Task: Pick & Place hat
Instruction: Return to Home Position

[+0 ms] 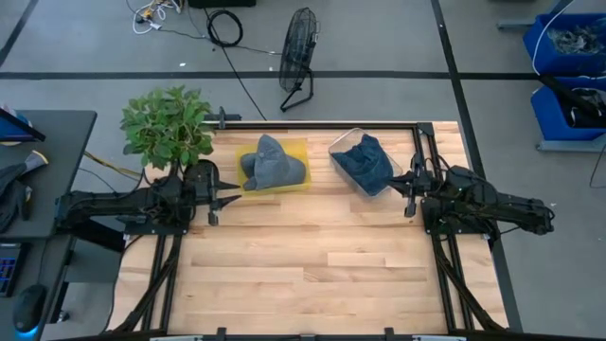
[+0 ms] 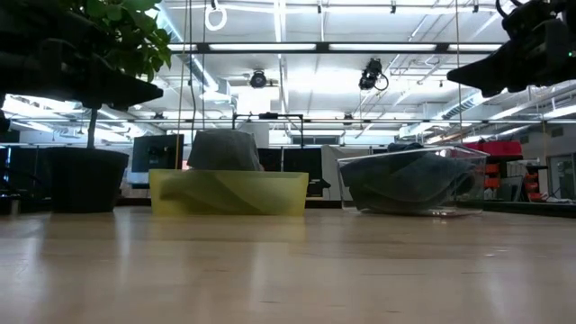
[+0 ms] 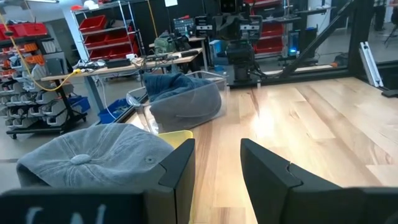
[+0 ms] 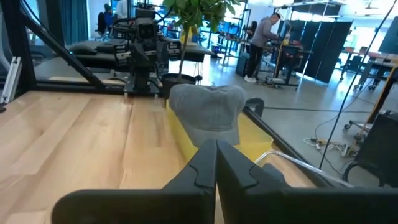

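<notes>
A grey hat (image 1: 273, 161) lies in a yellow tray (image 1: 299, 182) at the table's far middle; it also shows in the low view (image 2: 223, 149), the left wrist view (image 3: 93, 155) and the right wrist view (image 4: 208, 112). A dark blue hat (image 1: 367, 161) lies in a clear bin (image 1: 341, 144) to the right. My left gripper (image 1: 224, 199) is open, left of the yellow tray, touching nothing. My right gripper (image 1: 402, 187) is shut and empty, right of the clear bin.
A potted plant (image 1: 167, 125) stands at the table's far left corner, close behind my left gripper. The near half of the wooden table (image 1: 312, 275) is bare wood. A person (image 4: 264, 37) stands in the room beyond the table.
</notes>
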Robot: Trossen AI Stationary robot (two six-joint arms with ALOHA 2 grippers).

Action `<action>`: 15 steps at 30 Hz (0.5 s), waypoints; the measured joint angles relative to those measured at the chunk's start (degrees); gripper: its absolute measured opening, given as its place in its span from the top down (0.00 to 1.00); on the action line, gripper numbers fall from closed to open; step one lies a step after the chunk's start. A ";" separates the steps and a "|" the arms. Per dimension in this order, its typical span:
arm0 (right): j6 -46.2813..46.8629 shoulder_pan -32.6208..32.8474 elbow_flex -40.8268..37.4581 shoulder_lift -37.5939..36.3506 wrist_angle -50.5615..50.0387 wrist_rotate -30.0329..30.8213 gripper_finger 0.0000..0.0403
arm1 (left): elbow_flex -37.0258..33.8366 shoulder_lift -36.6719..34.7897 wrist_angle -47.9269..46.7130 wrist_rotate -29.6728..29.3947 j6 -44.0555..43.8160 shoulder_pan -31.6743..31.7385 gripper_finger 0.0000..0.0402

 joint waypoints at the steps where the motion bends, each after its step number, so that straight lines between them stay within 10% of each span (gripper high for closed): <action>1: 0.44 0.00 -0.06 0.00 0.13 0.00 0.98 | 0.00 0.00 -0.01 -0.01 0.05 0.00 0.67; 15: 2.77 0.00 -8.39 0.03 12.15 1.71 0.97 | -0.02 0.00 -0.10 -0.05 0.03 -0.01 0.67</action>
